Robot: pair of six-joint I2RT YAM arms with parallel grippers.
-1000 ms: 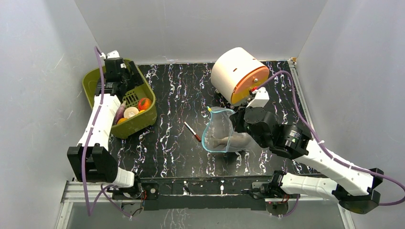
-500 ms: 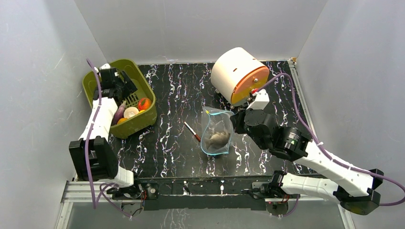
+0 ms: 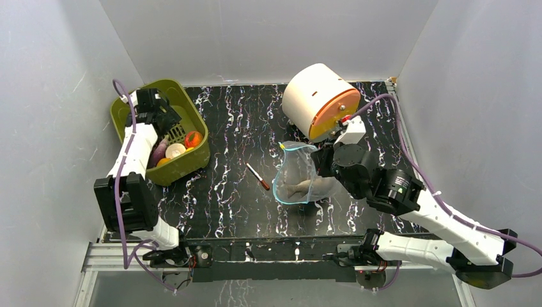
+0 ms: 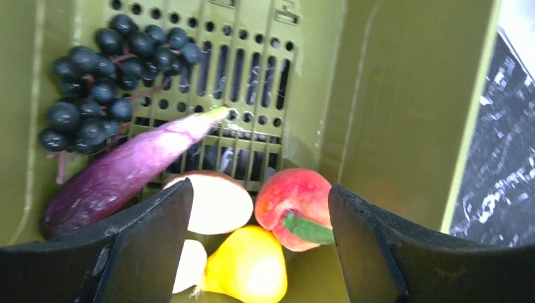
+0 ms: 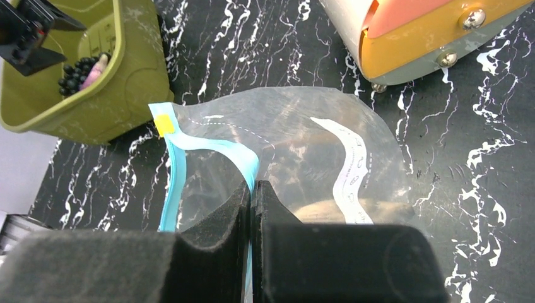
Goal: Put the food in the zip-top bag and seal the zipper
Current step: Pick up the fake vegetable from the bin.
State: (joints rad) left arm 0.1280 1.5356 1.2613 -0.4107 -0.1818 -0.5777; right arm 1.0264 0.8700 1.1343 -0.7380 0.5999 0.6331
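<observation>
Right claw (image 5: 251,189) clamped on zipper (image 5: 217,148), holds zip-top bag (image 5: 296,145) mouth open mid-desk for loading. Grey piece (image 3: 299,188) inside. Left claw (image 4: 258,191) open above food (image 4: 296,199) in basket (image 4: 378,95), far-left desk corner, ready to pick.

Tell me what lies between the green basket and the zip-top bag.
A thin red-tipped pen lies on the table, apart from both basket and zip-top bag; the top external view shows it.

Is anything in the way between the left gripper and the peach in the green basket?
Nothing visible. The left gripper hangs open over the peach. The yellow fruit and a white piece lie right beside it, and the basket wall rises close by.
</observation>
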